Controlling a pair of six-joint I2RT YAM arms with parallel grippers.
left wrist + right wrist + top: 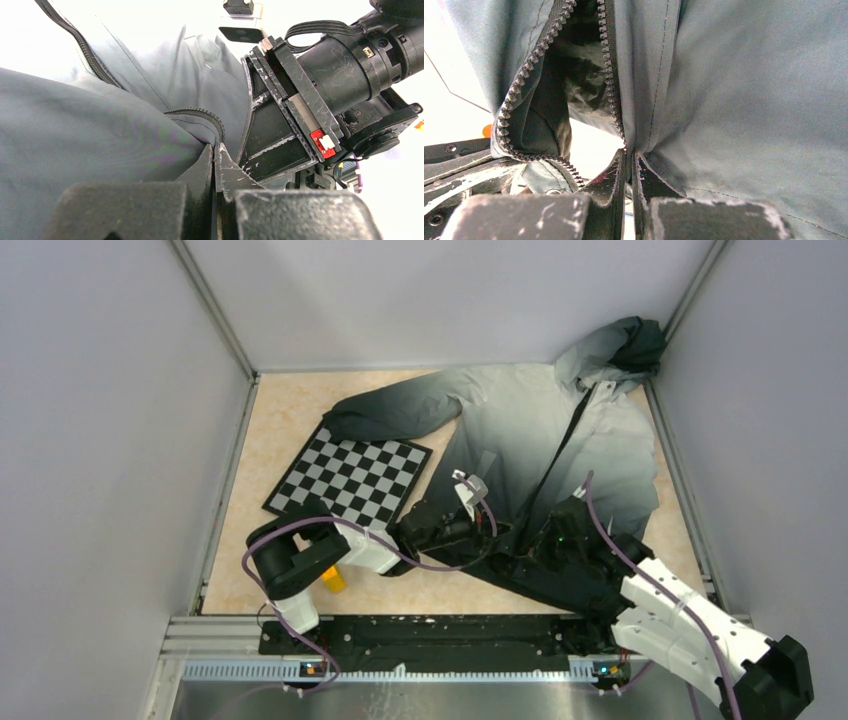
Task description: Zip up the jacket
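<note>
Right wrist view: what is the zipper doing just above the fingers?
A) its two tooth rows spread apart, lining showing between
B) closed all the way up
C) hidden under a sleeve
A: on the jacket, the zipper tooth rows splay apart above the right fingers, with dark lining showing between them.

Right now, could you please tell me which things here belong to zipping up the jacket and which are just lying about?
In the job: jacket, its zipper, left fingers and right fingers, both shut on the jacket's front edge.
Lying about: checkerboard, small yellow object.
</note>
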